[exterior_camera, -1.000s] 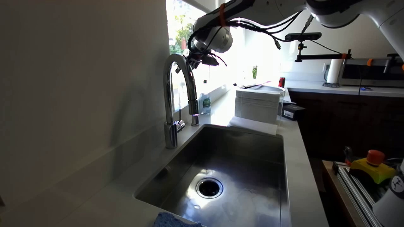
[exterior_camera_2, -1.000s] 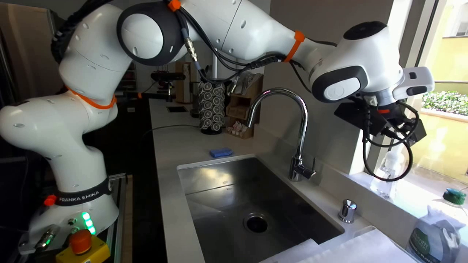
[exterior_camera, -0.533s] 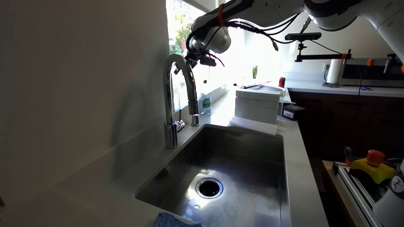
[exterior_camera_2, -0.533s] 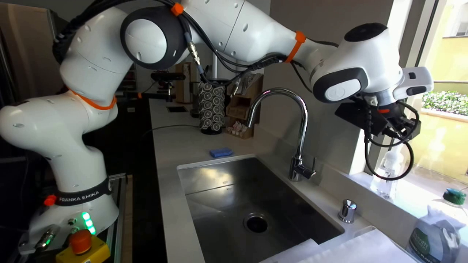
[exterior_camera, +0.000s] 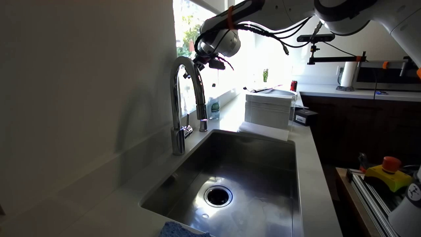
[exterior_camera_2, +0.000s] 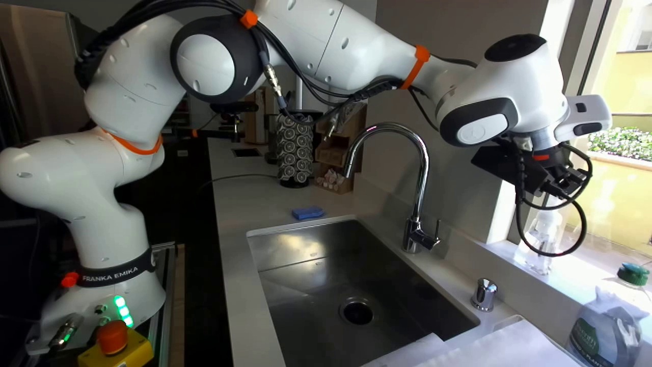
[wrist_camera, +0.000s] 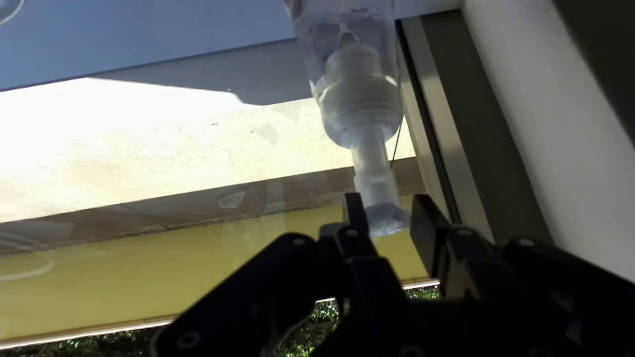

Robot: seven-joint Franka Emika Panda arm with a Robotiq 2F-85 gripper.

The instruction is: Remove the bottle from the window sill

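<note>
The bottle is clear with a white pump top; in the wrist view, which looks upside down, its body and collar (wrist_camera: pixel 362 94) fill the upper middle. My gripper (wrist_camera: pixel 384 215) has its black fingers on both sides of the pump head, which spans the gap between them. An exterior view shows the bottle (exterior_camera_2: pixel 543 235) upright, its base at the pale window sill (exterior_camera_2: pixel 575 278); whether it touches cannot be told. There the gripper (exterior_camera_2: pixel 558 192) sits right over the pump, partly behind cables. Elsewhere the gripper (exterior_camera: pixel 188 75) is partly covered by the faucet, and the bottle cannot be made out.
A chrome faucet (exterior_camera_2: pixel 421 193) arches beside the arm over the steel sink (exterior_camera_2: pixel 300 285). A detergent jug (exterior_camera_2: pixel 606 326) with a green cap stands close to the sill. Black cable loops (exterior_camera_2: pixel 583 229) hang in front of the bottle. The window frame (wrist_camera: pixel 451 124) runs near the gripper.
The fingers have come together around the pump head. The wrist has shifted slightly toward the window, and the bottle has moved only a trace.
</note>
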